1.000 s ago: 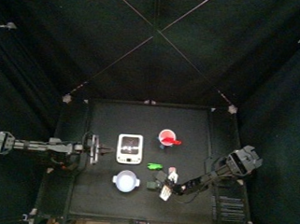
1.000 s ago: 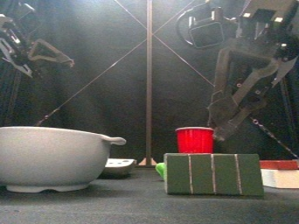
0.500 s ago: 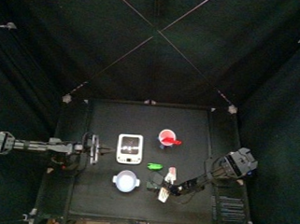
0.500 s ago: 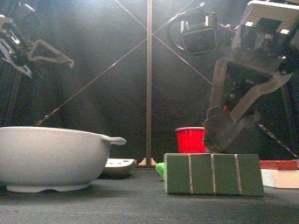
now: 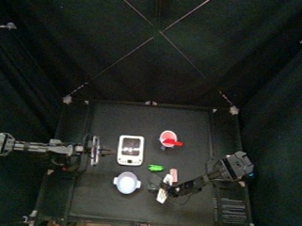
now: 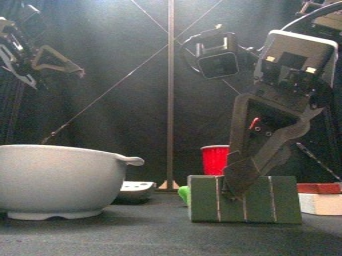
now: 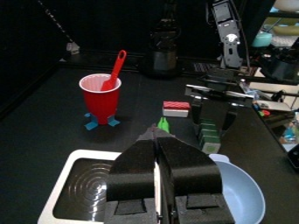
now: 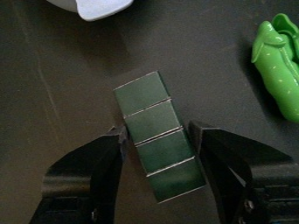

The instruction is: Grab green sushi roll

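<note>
Black jaws of the right gripper (image 8: 158, 133) stand wide apart astride a dark green four-segment block (image 8: 146, 96), clamping nothing, while the tiny bright green pod-shaped toy (image 8: 278, 61) lies just beside that block, outside the jaws.

Top view: high overhead, straight down on the bench (image 5: 109, 118). Front view: bench-level, close. Both wrist views share the green segmented block (image 8: 158, 137).

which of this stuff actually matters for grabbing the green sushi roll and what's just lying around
In the job: dark green four-segment sushi roll; open right gripper straddling it.
Lying about: bright green pod-shaped piece; red plastic cup; white round bowl; white rectangular device.
</note>
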Motion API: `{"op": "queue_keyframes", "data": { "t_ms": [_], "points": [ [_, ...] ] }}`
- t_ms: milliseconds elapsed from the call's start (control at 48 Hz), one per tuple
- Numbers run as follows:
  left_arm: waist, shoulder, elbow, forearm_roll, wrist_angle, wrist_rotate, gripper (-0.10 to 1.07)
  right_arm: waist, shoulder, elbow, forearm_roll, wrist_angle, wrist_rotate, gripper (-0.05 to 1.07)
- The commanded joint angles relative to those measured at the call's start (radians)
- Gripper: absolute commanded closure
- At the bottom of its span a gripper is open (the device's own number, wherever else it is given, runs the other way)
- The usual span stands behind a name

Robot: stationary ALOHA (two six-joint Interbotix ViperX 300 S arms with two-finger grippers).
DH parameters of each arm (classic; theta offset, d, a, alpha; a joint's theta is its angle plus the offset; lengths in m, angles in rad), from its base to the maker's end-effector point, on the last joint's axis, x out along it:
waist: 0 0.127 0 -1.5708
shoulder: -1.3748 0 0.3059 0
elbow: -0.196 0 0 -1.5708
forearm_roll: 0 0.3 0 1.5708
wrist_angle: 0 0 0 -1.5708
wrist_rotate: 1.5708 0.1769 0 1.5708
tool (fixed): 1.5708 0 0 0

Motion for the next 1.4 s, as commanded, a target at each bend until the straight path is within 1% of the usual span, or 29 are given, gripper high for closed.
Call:
{"op": "queue_keyframes", "data": {
  "t_ms": [0, 438, 542, 750, 854, 1083, 1250, 1375],
  "points": [
    [0.003, 0.003, -0.012, -0.002, -0.009, 0.0, 0.65, -0.009, -0.015, -0.02, -0.005, -0.003, -0.002, 0.13],
    [0.003, 0.002, -0.012, -0.002, -0.009, 0.0, 0.65, -0.012, -0.006, -0.02, -0.005, -0.003, -0.003, 0.16],
    [0.003, 0.002, -0.012, -0.002, -0.009, 0.0, 0.65, -0.011, -0.006, -0.018, -0.005, -0.003, -0.003, 0.19],
    [0.003, 0.002, -0.012, -0.002, -0.009, 0.0, 0.65, -0.011, -0.006, -0.02, -0.006, -0.003, -0.003, 0.33],
    [0.003, 0.002, -0.012, -0.002, -0.009, 0.0, 0.65, -0.008, -0.026, -0.028, -0.017, -0.003, -0.005, 0.37],
    [0.003, 0.002, -0.012, -0.002, -0.009, 0.0, 0.65, -0.011, -0.097, -0.038, -0.041, 0.0, -0.003, 0.38],
    [0.003, 0.002, -0.012, -0.002, -0.009, -0.002, 0.65, -0.023, -0.104, -0.04, -0.041, 0.002, -0.003, 0.38],
    [0.003, 0.002, -0.011, -0.003, -0.009, -0.002, 0.65, -0.057, -0.104, -0.046, -0.04, 0.002, 0.0, 0.38]
  ]
}}
